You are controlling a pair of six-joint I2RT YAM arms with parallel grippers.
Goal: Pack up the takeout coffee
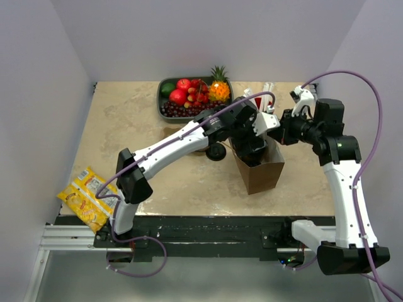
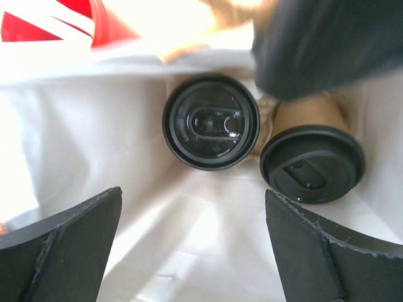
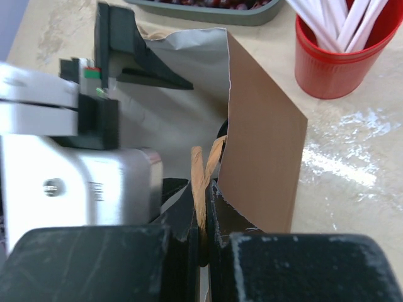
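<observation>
Black-lidded kraft cups (image 2: 310,116), left end effector (image 2: 192,196) wide, empty (right end effector (image 3: 201,211) pinching handle (image 3: 199,168))

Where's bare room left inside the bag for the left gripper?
Bare white liner of the bag lies left of the face-on cup and on the camera side of both cups, between the fingers of the open left gripper. Crowded on the right: the tilted cup sits close beside the first, a dark blurred shape above it.
</observation>
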